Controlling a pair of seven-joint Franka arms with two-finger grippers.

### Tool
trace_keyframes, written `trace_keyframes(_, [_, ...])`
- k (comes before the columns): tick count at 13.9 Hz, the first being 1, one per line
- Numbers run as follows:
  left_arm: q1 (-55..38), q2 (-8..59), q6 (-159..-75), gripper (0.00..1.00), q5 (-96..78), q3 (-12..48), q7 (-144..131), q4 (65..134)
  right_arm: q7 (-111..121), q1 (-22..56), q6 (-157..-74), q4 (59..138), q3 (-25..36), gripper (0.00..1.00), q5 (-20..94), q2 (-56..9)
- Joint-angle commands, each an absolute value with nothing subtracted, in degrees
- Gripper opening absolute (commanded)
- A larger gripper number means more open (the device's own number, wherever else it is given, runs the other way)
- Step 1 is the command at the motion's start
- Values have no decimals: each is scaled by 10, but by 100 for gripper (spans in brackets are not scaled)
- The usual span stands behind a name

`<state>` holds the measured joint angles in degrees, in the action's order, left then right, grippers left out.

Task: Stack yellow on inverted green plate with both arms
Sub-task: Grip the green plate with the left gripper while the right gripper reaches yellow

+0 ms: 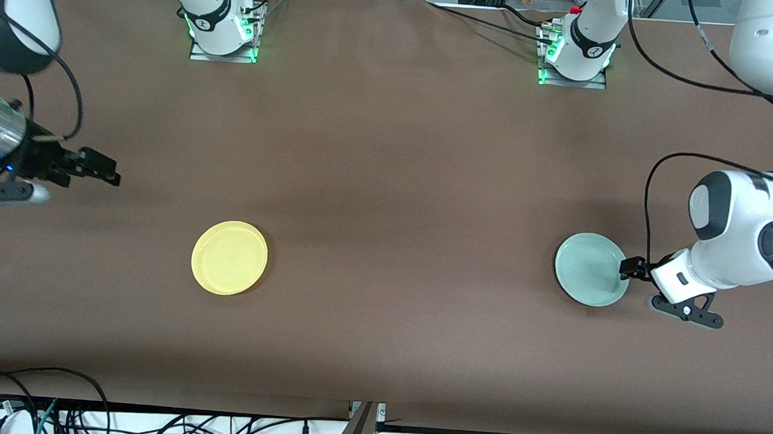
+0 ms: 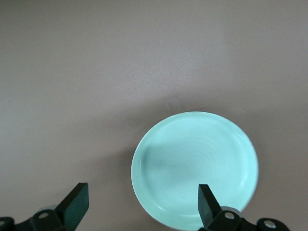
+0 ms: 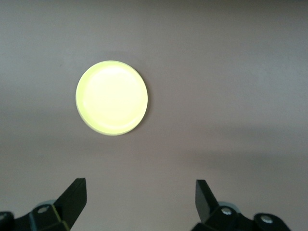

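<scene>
Two plates lie flat on the brown bench (image 1: 388, 177), well apart: the yellow plate (image 1: 229, 257) toward the right arm's end, the green plate (image 1: 590, 269) toward the left arm's end, both about equally near the front camera. Neither is stacked and neither is held.

We judge both plates to be light, stiff plastic, smooth and probably slippery. They sit low, so the raised rim is the only place for fingers to catch; we would pinch across the rim edge, one finger inside and one under the lip. The green plate has to be turned over first, so a firm hold matters there, since a thin rim could slide out mid-turn.

Our left tool (image 1: 628, 269) is at the green plate's edge, its fingers spread wide and holding nothing. Our right tool (image 1: 101, 168) hangs over bare bench toward the right arm's end, also wide open and empty.

From the front we see both plates and both arms at once, and how far the right tool is from the yellow plate. The left wrist view adds what the front cannot: faint concentric rings on the green plate (image 2: 195, 169) and one finger (image 2: 208, 204) overlapping its rim. The right wrist view shows the yellow plate (image 3: 112, 97) ahead of the open fingers (image 3: 74, 197), apart from them.
</scene>
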<state>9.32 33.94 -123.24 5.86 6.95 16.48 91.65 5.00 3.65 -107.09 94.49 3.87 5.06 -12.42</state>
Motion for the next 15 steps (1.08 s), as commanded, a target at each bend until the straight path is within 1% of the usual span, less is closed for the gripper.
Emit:
trace_keyframes(1, [100, 387, -1255, 100, 59, 75, 189, 900, 49, 52, -1180, 981, 39, 100, 61, -178])
trace_keyframes(5, [101, 412, -1266, 100, 57, 79, 199, 901, 41, 70, -1339, 981, 39, 98, 62, -306])
trace_keyframes(6, [103, 420, -1266, 97, 58, 79, 201, 900, 38, 74, -1369, 982, 35, 95, 62, -331])
trace_keyframes(7, [104, 424, -1266, 77, 58, 79, 216, 900, 38, 74, -1382, 985, 35, 92, 62, -345])
trace_keyframes(8, [103, 427, -1280, 62, 59, 79, 234, 900, 38, 74, -1395, 996, 35, 87, 62, -351])
trace_keyframes(9, [102, 431, -1286, 59, 59, 78, 241, 900, 38, 73, -1409, 1007, 35, 83, 62, -354])
trace_keyframes(11, [109, 446, -1315, 59, 66, 78, 253, 900, 38, 74, -1443, 1027, 35, 72, 62, -365])
trace_keyframes(13, [112, 453, -1323, 59, 65, 78, 277, 897, 38, 74, -1488, 1052, 32, 58, 62, -371])
trace_keyframes(15, [114, 455, -1326, 58, 66, 78, 278, 898, 37, 73, -1491, 1054, 31, 45, 62, -374])
